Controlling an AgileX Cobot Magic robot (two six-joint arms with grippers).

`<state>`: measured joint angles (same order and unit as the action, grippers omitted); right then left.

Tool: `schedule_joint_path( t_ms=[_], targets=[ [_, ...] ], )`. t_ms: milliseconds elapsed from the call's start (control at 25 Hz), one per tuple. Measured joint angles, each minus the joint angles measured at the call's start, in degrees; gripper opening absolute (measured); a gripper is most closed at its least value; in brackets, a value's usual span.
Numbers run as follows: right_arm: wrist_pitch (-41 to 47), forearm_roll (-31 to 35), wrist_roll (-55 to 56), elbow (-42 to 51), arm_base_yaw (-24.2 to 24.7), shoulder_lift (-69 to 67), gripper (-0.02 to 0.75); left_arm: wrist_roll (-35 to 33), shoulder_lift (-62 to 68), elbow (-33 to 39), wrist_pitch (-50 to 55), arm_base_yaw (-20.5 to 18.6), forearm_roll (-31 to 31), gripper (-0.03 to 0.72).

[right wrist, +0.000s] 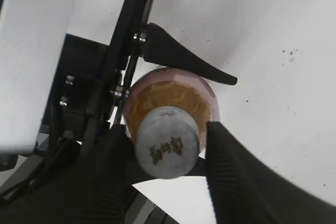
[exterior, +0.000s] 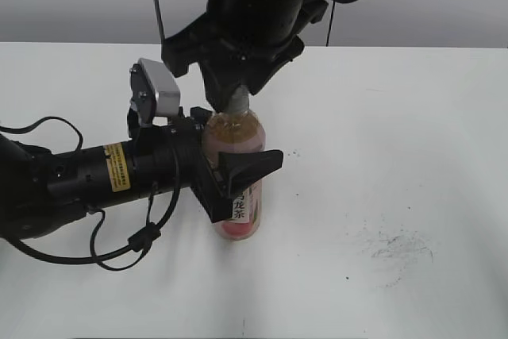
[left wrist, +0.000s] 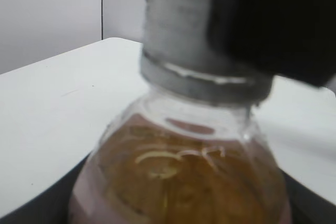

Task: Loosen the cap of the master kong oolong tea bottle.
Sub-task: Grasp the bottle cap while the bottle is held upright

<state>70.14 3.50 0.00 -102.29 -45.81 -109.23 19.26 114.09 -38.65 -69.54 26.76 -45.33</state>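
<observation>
Mid-table, the master kong oolong tea bottle (exterior: 236,172) stands upright, body clamped by left gripper (exterior: 230,176) from 9 o'clock. Right gripper (right wrist: 168,148) pinches the cap (right wrist: 167,141) from above. Cap seated; twisting appears left.

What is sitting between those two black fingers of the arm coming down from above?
The cap of the master kong oolong tea bottle sits between the right gripper's fingers, as the right wrist view shows. The left gripper clasps the bottle's body.
</observation>
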Motion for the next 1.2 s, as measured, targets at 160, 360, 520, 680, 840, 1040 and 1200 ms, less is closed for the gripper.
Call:
schedule_joint_path(
  t_ms=[160, 360, 520, 680, 840, 1040, 1200],
  targets=[
    [0.0, 0.05, -4.6, 0.0, 0.0, 0.0, 0.264, 0.0, 0.0, 0.0, 0.0, 0.0, 0.06, 0.446],
    [0.0, 0.1, -24.1, 0.0, 0.17, 0.0, 0.264, 0.0, 0.0, 0.0, 0.01, 0.0, 0.07, 0.446],
    [0.0, 0.45, -49.7, 0.0, 0.21, 0.0, 0.264, 0.0, 0.0, 0.0, 0.01, 0.0, -0.04, 0.446],
    [0.0, 1.0, -79.56, 0.0, 0.15, 0.09, 0.264, -0.16, 0.0, 0.0, 0.01, 0.0, -0.23, 0.446],
    [0.0, -0.09, -108.78, -0.05, -0.85, 0.09, 0.264, -0.2, 0.0, 0.0, 0.01, 0.0, -0.34, 0.446],
    [0.0, -0.01, -118.28, -0.05, -1.01, 0.09, 0.264, -0.2, 0.0, 0.0, -0.13, -0.05, -0.57, 0.446],
    [-0.01, 0.6, -97.22, -0.05, -1.36, 0.06, 0.386, -0.2, 0.0, 0.0, -0.08, 0.0, -0.45, 0.446]
  ],
)
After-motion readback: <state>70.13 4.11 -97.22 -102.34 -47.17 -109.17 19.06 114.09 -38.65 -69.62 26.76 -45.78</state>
